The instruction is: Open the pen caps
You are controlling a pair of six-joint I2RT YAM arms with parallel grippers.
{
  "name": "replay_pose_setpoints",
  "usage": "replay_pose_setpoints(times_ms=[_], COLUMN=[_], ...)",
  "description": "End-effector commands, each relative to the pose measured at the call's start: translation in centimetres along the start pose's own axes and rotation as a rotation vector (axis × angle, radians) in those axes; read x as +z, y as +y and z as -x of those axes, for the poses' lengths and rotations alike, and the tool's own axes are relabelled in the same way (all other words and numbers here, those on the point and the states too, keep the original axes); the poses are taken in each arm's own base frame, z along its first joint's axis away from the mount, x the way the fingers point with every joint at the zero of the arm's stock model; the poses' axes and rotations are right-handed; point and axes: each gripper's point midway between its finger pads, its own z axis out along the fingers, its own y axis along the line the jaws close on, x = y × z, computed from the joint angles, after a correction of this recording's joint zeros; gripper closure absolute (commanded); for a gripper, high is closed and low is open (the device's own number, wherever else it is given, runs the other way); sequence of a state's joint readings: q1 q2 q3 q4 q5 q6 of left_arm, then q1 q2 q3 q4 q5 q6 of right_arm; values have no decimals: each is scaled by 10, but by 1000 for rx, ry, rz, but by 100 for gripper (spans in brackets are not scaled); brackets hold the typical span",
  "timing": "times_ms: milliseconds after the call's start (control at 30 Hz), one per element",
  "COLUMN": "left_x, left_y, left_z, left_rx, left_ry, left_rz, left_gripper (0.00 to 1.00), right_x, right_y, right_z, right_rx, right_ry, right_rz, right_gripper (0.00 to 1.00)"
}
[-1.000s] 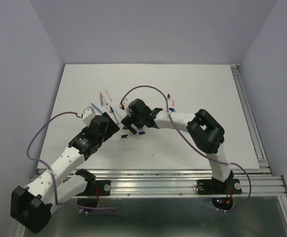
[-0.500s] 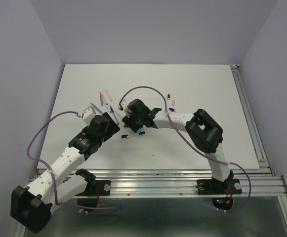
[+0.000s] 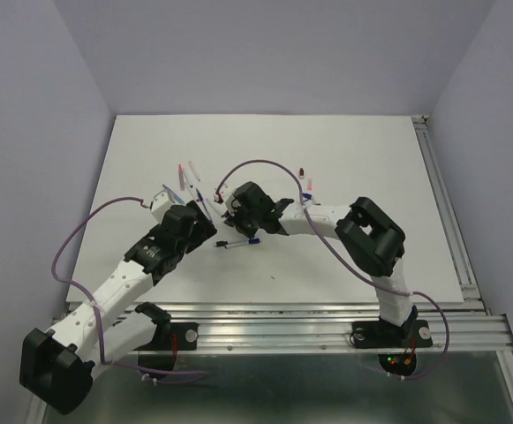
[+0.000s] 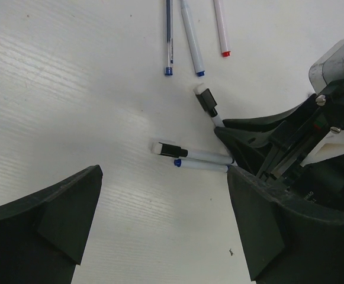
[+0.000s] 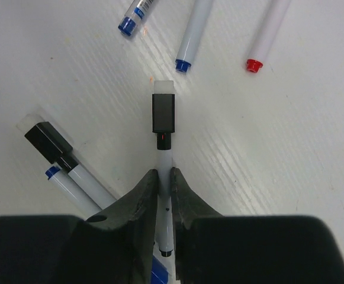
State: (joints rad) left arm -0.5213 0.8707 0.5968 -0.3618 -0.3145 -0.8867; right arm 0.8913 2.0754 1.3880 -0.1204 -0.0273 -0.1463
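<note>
Pinching a slim white pen barrel just behind its short black plastic cap, the right gripper has both fingers pressed onto the barrel; the cap is on and points away over the white table. The left gripper hangs spread wide above another black-capped pen and a blue-tipped white pen, which lie side by side. Beyond lie 2 more blue-tipped pens and 1 red-tipped pen.
</note>
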Motion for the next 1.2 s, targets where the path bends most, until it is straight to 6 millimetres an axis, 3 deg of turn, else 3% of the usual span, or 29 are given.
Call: replay_pose_setpoints(times_ms=[0,167,400,567,767,833,867,900,933,967,1167], left_x=[1,-3,-9,-15,-25,-28,-29,-32,-35,-35,-31], left_y=[-1,-9,-33,-58,-87,-95,-97,-101,-107,-108,-109], left_z=[2,3,2,-3,-7,-6,-11,-10,-12,-13,-24], left_rx=[15,10,-6,-17,-36,-55,-60,-59,-68,-70,-94], left_ry=[-11,-11,10,51,90,86,106,108,121,127,160], left_rz=[-16,-67,-186,-313,-468,-520,-539,-564,-598,-609,-626], left_gripper=[1,1,1,1,1,1,1,1,1,2,6], right_x=[-10,-19,-40,-77,-110,-124,-125,-127,-139,-139,-158], right_y=[9,2,-19,-32,-15,-2,12,13,26,36,59], right_z=[-44,-33,8,40,36,45,33,30,43,34,49], right_rx=[-53,-85,-105,-35,149,294,361,390,402,451,482], right_ry=[116,76,-57,-186,-254,-317,-306,-317,-375,-365,-431], right_rz=[37,8,-106,-192,-130,-71,-8,-3,84,124,251], right_gripper=[83,90,98,98,97,97,97,97,97,97,97])
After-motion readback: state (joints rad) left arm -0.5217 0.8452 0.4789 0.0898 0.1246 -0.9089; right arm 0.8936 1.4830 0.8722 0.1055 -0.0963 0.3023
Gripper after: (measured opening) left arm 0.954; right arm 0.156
